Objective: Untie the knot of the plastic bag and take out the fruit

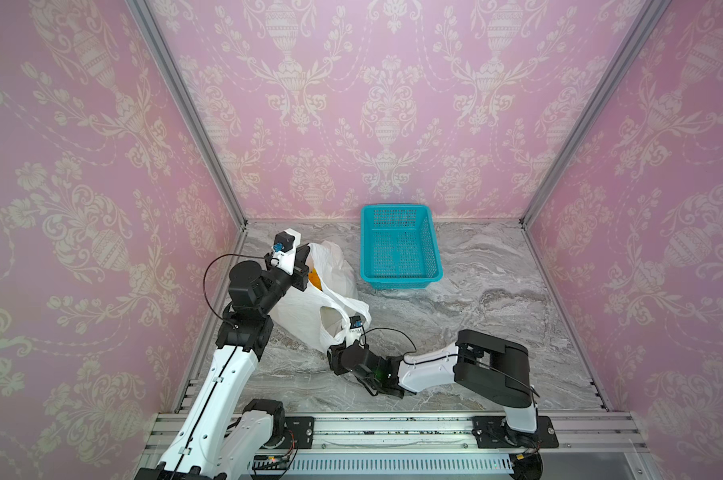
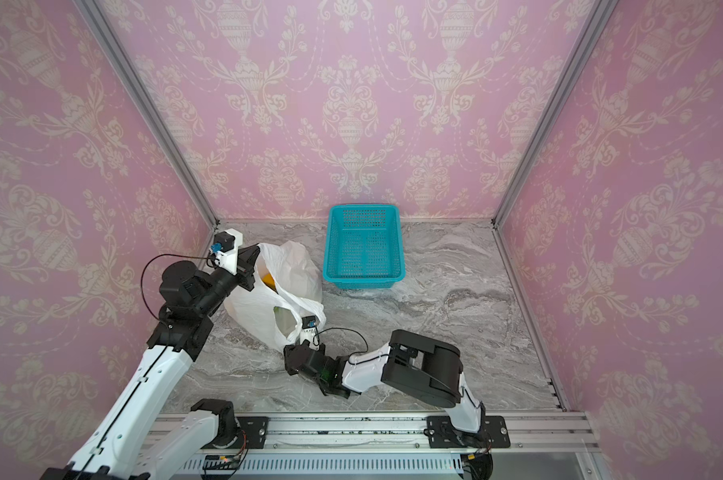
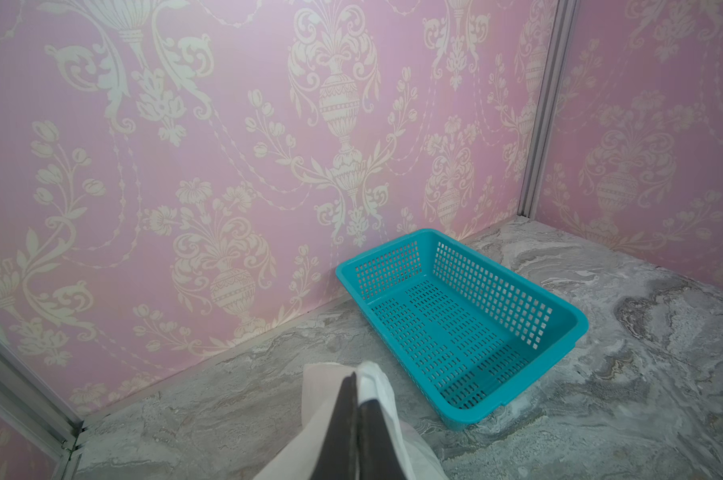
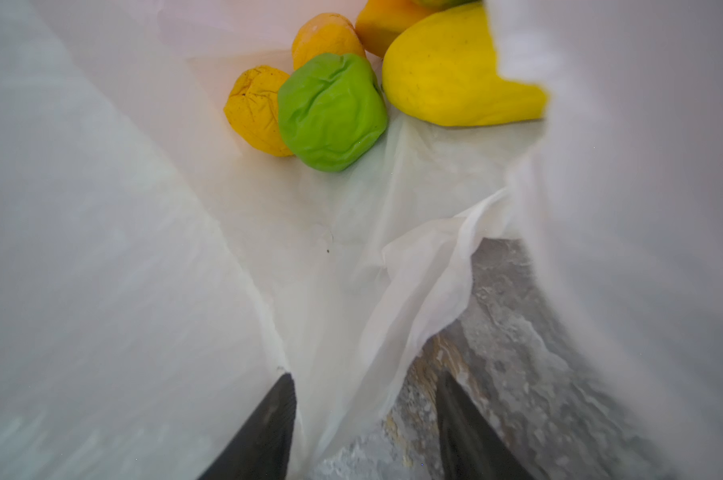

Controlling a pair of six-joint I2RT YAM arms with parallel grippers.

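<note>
The white plastic bag [image 1: 297, 309] [image 2: 249, 309] lies at the table's left with its mouth gaping. No knot shows; the handles hang as loose loops. My left gripper [image 1: 307, 262] [image 3: 356, 386] is shut on the bag's far edge [image 3: 322, 399] and holds it up. My right gripper [image 1: 334, 343] [image 4: 364, 382] stands open at the near mouth, with a fold of the bag [image 4: 351, 324] lying loose between its jaws. Inside lies the fruit: a green round [image 4: 330, 112], a yellow oblong [image 4: 455, 70] and two yellow-orange rounds [image 4: 260, 110]. An orange piece [image 1: 316, 279] peeks out in both top views.
A teal perforated basket [image 1: 401, 284] [image 2: 364, 282] [image 3: 567, 309] stands at the back, just right of the bag, with nothing in it. Pink walls close in the back and both sides. The left arm's elbow [image 1: 247, 286] hangs out past the table's front edge.
</note>
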